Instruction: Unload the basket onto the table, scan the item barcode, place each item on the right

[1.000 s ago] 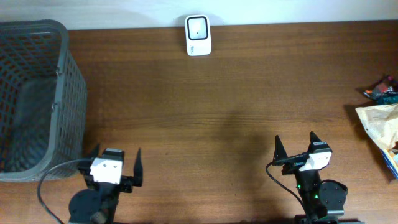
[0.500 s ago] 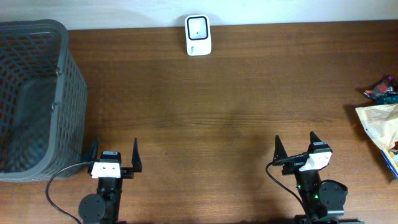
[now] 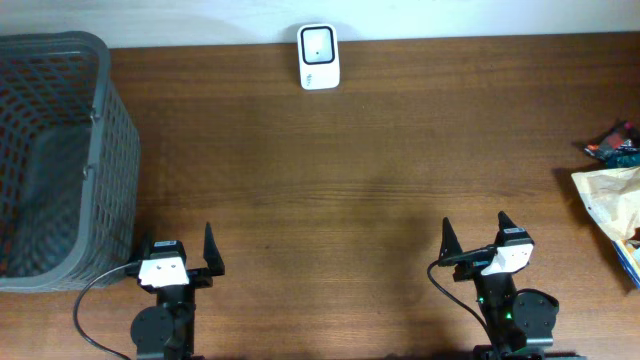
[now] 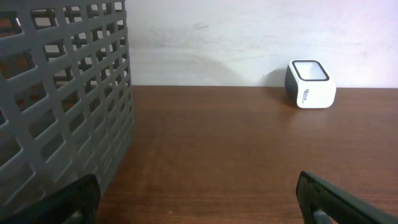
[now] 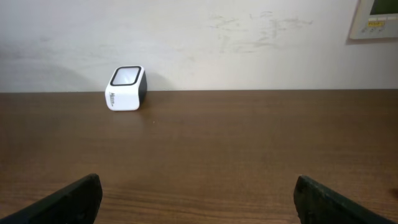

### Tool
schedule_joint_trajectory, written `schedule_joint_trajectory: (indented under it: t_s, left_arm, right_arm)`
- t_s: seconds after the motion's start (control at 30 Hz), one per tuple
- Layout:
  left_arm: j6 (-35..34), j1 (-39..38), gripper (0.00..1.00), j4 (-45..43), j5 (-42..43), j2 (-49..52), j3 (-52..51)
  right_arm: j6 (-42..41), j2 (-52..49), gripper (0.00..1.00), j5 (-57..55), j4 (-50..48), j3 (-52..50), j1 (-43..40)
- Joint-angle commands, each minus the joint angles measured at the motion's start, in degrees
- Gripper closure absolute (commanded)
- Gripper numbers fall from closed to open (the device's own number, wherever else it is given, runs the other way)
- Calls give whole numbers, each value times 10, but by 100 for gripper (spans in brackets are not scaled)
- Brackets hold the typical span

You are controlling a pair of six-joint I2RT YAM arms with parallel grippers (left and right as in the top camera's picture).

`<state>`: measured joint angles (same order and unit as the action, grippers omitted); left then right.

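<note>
We count on the worktop (image 3: 350,180): one white scanner (image 3: 319,57), one grey basket (image 3: 60,160). Left end effector (image 3: 175,247), right end effector (image 3: 475,228): both spread wide, empty.

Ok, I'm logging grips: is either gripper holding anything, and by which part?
Nothing is held. The left gripper and right gripper both stand open and empty.

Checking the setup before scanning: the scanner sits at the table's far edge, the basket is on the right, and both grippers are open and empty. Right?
No: the basket is on the left, by the left gripper, as the overhead view shows. The rest holds: the scanner is at the far edge, and the left gripper and right gripper are open and empty.
</note>
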<state>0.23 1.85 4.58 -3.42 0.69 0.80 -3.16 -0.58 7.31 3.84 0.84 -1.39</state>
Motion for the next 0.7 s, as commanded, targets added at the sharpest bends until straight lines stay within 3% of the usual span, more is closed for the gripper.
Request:
schedule_joint_trajectory:
  t_s: [0.0, 0.67]
  left_arm:
    - [11, -3, 1, 0, -13, -4, -3]
    - [-6, -3, 1, 2, 0, -4, -3]
  right_arm:
    - [-1, 4, 2, -5, 1, -5, 3]
    - [-1, 4, 2, -5, 1, -5, 3]
